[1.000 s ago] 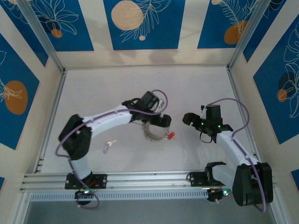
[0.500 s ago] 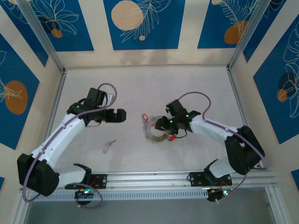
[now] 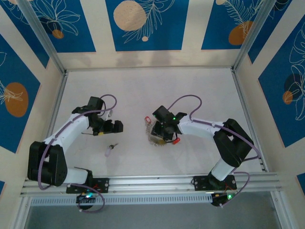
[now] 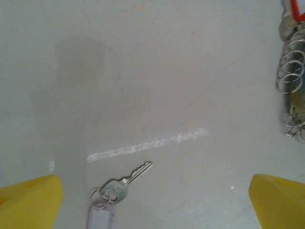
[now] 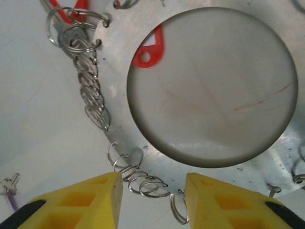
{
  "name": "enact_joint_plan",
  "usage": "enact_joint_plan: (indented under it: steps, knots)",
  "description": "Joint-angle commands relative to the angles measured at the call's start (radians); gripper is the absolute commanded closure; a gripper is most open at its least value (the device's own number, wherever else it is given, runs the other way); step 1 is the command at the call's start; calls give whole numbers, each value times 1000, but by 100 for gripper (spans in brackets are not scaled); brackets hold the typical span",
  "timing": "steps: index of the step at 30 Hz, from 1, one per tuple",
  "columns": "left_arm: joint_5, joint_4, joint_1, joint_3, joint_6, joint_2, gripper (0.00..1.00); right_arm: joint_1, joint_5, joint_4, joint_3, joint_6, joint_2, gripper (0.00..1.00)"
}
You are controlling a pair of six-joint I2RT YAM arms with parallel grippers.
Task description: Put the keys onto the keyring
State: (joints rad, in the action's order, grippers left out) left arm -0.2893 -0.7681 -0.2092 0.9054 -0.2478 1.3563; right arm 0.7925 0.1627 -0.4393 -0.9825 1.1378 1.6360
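**Left gripper.** The left gripper [image 3: 114, 126] hangs over the table [image 3: 200, 95], left of centre. In the left wrist view the left gripper [image 4: 156, 187] has its yellow fingertips [image 4: 29, 199] at the far corners of the frame: jaws wide, nothing between them but table and a loose key.

**Loose key.** A silver key with a whitish tag [image 4: 113, 192] lies flat just beside a white scuff mark [image 4: 147, 141]. From above, the same key [image 3: 109, 150] lies apart from the keyring, near the left gripper.

**Keyring.** The keyring [image 3: 156, 139] lies at mid-table with the right gripper [image 3: 160, 130] directly over it. Red key tags sit at its far-left edge [image 3: 148, 119] and its right edge [image 3: 176, 140].

**Right gripper.** The right gripper [image 5: 151, 179] is narrowed, its fingers [image 5: 81, 202] straddling a rim section carrying small split rings [image 5: 140, 183]. Whether they pinch it cannot be told.
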Motion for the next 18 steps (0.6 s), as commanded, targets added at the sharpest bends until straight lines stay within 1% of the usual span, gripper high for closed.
enact_joint_plan:
  steps: [1,6,12,18]
  knots:
    - [-38,16,18,-4,24,-29,0,0,41,-32,-17,33,15,59]
    - [-22,11,18,-21,21,-48,0,-12,53,-13,-5,17,18,61]
    - [26,0,18,-37,26,-82,0,-13,59,-36,-61,-22,76,57]
    - [36,3,18,-42,23,-90,0,1,69,-36,-98,-9,121,55]
